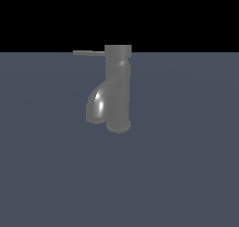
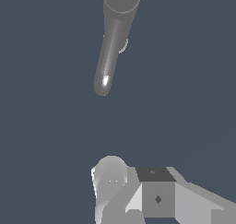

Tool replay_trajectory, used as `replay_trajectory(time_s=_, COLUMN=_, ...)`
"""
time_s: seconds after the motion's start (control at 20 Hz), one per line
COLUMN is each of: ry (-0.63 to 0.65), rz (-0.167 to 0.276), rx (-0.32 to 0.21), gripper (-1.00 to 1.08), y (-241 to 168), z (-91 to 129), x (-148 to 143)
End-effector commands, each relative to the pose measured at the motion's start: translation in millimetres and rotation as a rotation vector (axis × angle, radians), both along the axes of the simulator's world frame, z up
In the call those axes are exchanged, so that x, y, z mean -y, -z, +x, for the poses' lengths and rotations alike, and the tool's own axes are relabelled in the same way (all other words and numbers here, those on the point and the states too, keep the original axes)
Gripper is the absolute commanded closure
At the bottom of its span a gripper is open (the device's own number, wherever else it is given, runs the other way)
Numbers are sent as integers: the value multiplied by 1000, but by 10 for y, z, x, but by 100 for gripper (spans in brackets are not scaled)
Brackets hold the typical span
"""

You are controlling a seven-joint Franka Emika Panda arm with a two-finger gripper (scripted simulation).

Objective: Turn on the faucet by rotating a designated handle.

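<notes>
The faucet [image 2: 113, 38] stands well apart from the gripper [image 2: 133, 195], whose opening is unclear.

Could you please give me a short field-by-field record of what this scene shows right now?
object: grey glossy metal faucet, upright cylindrical body on a flared round base
spout: short thick curved spout, bending down toward the exterior view's left
handle: thin flat grey metal lever, horizontal from the top cap, pointing to the exterior view's left
surface: plain dark blue-grey floor
tool: partly in the wrist view, apart from the faucet; not in the exterior view
tool opening: cannot tell
contact with handle: none visible
</notes>
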State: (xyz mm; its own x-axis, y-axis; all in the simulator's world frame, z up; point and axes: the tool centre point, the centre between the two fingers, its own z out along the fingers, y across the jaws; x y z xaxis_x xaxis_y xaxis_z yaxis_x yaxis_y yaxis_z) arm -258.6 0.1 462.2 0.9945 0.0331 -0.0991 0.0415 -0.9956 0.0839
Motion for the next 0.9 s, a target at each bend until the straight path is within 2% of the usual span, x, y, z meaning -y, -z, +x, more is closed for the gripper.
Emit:
replay_trajectory(time_s=0.0, ry=1, rz=0, rx=0, gripper=108, y=0, z=2, x=1)
replay_trajectory(time_s=0.45, ry=68, rz=15, rx=8, gripper=108, y=6, z=151, x=-38)
replay_trajectory(time_s=0.85, ry=204, rz=41, rx=18, gripper=108, y=35, z=451, x=-117)
